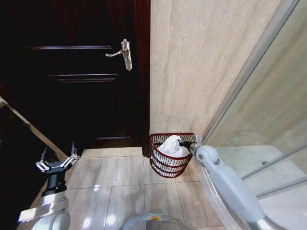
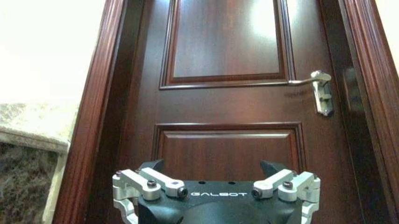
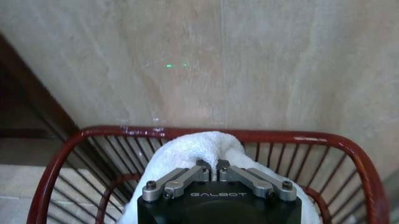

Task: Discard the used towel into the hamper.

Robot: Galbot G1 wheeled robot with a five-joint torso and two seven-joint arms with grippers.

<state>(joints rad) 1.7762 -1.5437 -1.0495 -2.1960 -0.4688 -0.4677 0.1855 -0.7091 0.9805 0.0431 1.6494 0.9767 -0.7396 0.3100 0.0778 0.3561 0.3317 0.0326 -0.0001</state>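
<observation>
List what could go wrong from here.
1. The right gripper is shut on the towel inside the hamper; if the cloth snags when the gripper opens, pulling back might drag it out.
2. The towel sits heaped above the rim, so part may flop over the edge.
3. The hamper looks light; a nudge from the arm could tip it.

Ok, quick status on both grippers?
Left gripper: open, empty, low in front of the door.
Right gripper: shut on the towel, inside the hamper.
</observation>
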